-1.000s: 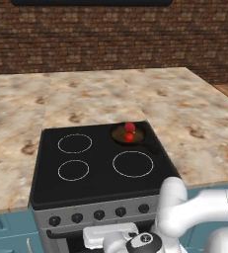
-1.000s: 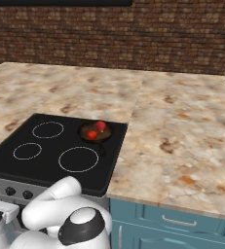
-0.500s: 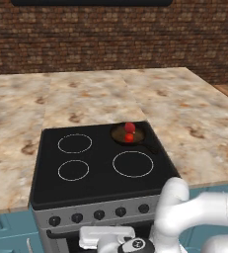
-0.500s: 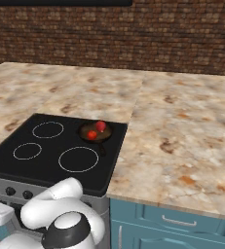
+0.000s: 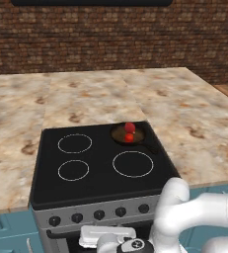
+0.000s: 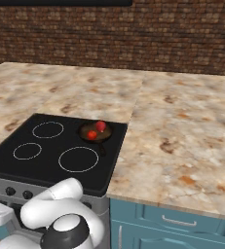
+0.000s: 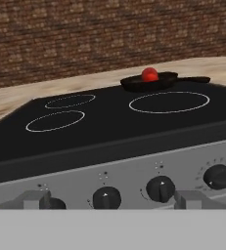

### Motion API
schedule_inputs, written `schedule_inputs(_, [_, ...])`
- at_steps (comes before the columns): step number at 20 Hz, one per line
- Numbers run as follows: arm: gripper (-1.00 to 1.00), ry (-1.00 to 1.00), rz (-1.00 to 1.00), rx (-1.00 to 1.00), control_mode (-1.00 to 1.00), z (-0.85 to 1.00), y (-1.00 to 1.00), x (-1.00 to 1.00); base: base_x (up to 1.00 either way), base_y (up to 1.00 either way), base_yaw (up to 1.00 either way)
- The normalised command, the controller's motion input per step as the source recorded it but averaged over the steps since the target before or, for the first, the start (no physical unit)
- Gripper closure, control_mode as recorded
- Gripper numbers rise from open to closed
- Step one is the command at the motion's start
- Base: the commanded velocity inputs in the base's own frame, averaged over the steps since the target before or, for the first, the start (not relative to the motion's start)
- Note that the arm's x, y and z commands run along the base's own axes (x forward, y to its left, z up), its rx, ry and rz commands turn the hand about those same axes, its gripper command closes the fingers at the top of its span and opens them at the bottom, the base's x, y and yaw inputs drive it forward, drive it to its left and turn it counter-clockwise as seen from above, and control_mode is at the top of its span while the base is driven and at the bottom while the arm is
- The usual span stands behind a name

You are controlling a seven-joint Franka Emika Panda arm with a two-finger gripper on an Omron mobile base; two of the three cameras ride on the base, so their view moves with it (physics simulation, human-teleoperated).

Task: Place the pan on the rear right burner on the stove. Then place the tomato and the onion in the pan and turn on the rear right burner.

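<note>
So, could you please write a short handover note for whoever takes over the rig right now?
Claw: open and empty, low in front of the stove, facing its row of knobs.
Pan: on the rear right burner, handle toward the front right.
Tomato and onion: both lie in the pan.
Done: pan placed, both vegetables loaded.
Left: turn on the rear right burner. No knob is touched yet; which knob serves that burner can't be told from these pictures.

arm: swung further left and lower before stove (image 5: 100, 207) front | scene objects: unchanged
</note>
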Motion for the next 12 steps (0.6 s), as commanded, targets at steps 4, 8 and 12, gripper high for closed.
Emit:
schedule_inputs(4, [-1.00,0.04,0.00,0.00,-1.00,0.00,-0.15,0.11,0.00,0.00,0.00])
schedule_inputs(8, [-1.00,0.03,0.00,0.00,-1.00,0.00,-0.13,0.14,0.00,0.00,0.00])
schedule_inputs(12, [-1.00,0.02,0.00,0.00,-1.00,-0.01,-0.06,0.17,0.00,0.00,0.00])
